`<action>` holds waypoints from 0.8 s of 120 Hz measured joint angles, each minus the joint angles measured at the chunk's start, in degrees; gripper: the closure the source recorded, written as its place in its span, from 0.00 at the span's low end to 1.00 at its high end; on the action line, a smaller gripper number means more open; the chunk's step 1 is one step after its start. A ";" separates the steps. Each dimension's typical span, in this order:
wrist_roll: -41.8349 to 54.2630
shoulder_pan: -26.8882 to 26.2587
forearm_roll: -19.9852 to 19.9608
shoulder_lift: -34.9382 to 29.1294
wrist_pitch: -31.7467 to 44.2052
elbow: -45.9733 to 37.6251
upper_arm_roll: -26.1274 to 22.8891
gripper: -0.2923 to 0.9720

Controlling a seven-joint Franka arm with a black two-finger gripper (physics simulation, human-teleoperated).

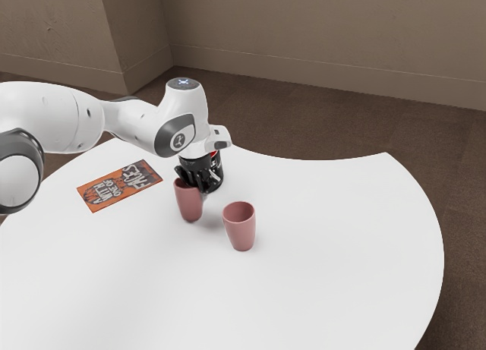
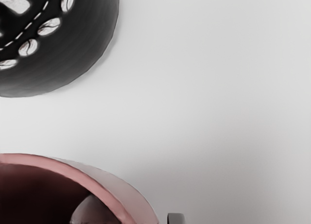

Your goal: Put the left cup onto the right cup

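Start at the exterior view's left, where the white arm (image 1: pixel 114 122) comes in over the round white counter (image 1: pixel 342 251) and bends down toward the middle of it. Just below the forearm an orange and black printed card (image 1: pixel 119 185) lies flat on the counter, well clear of the work, so you can ignore it. Next to the right is the black hand (image 1: pixel 200 181), lowered right onto the mouth of the left cup (image 1: pixel 187 206), a pink handleless cup standing roughly upright with its open end up. The hand sits at the far side of that rim. From these pictures you cannot tell whether it has closed on the cup wall or is merely set around it, so confirm that before you lift. In the wrist view the same pink rim (image 2: pixel 48 163) curves close under the hand, with bare counter beyond it and a dark round thing with pale bean-like marks (image 2: pixel 63 54) farther off. Further right in the exterior view stands the right cup (image 1: pixel 239 228), the same pink, upright and mouth up, near the left cup but not touching it. This is the relation your next move turns on: the target lies toward the exterior view's right of the hand and a little nearer that camera, and both cups have their long axes vertical. You will likely need a straight lift, a short carry that way, and a level descent.
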 joint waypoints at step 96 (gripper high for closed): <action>-2.87 -0.39 3.12 -9.31 -7.37 2.13 -7.33 0.85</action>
